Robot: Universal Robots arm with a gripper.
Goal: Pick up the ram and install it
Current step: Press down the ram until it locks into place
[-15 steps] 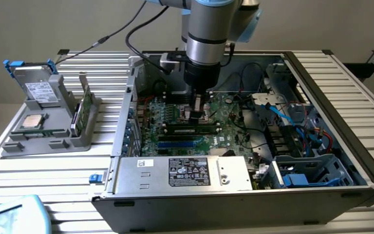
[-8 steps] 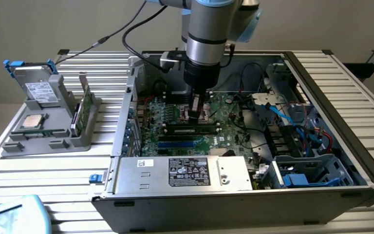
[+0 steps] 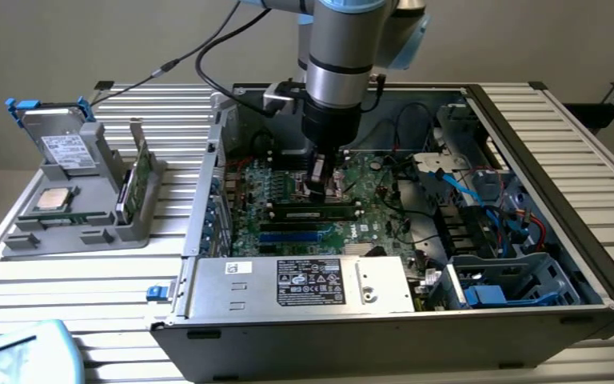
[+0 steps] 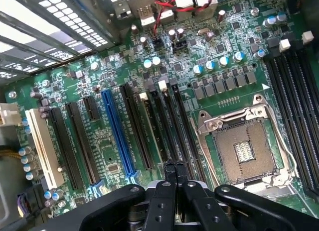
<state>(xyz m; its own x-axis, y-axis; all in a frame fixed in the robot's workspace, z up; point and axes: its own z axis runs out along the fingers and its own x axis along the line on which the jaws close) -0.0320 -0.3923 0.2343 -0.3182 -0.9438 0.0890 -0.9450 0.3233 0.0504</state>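
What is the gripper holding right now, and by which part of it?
Nothing, as far as shows. The gripper is shut with nothing between its tips, poised just over the ram, which lies in a slot on the motherboard.

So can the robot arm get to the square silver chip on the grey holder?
Probably yes. The silver chip lies face up on the grey holder, outside the computer case, with nothing over it. But the tool is down inside the case, so it must lift over the wall first.
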